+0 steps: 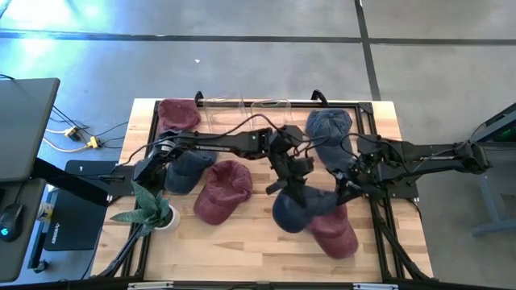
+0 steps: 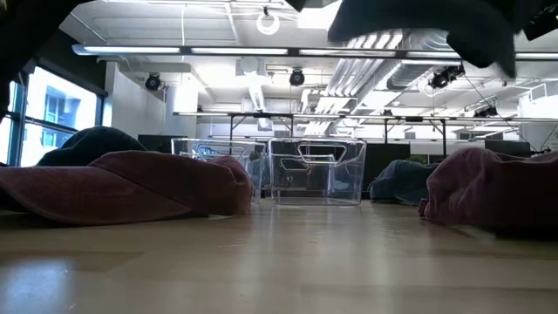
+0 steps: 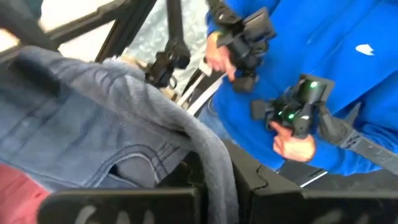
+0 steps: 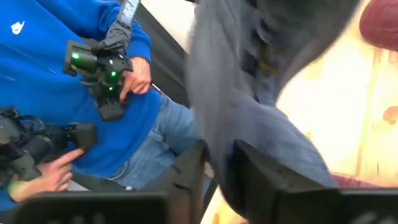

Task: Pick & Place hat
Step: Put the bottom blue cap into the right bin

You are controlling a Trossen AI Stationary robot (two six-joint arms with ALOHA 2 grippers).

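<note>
A dark blue denim hat (image 1: 294,211) hangs above the table's near middle, between a maroon hat (image 1: 222,192) and another maroon hat (image 1: 335,232). It shows as a dark shape (image 2: 418,26) at the top of the low view. My left gripper (image 1: 297,187) reaches in from the left and is shut on it. My right gripper (image 1: 345,184) stands just right of it, open, with a fold of the hat's cloth (image 4: 249,106) passing between its fingers. More blue hats (image 1: 329,125) (image 1: 189,171) and a maroon one (image 1: 177,114) lie on the table. My left gripper pinches a fold of the denim hat's grey-blue cloth (image 3: 214,158) between its two fingers (image 3: 255,186), which point nearly level. The hat drapes over and beside the fingers, lifted clear of the table. My right gripper has cloth between its fingers (image 4: 189,171); whether they touch it I cannot tell.
Two clear bins (image 1: 222,109) (image 1: 272,109) stand at the far edge, also seen in the low view (image 2: 316,170). A potted plant (image 1: 151,211) sits at the near left corner. A person in a blue top (image 3: 323,56) holds controllers beyond the table.
</note>
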